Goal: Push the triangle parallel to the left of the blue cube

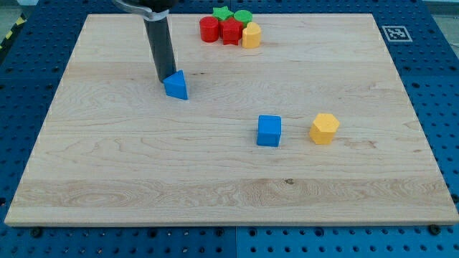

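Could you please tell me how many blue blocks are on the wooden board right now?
2. The blue triangle block lies at upper left, touching my tip on its upper-left side. The blue cube sits near the centre, left of the yellow hexagonal block. None appears hidden.

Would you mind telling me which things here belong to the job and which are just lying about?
Job: blue triangle, blue cube, my tip at the triangle's upper-left edge.
Lying about: yellow block right of the cube; at the top, red blocks, green blocks, another yellow.
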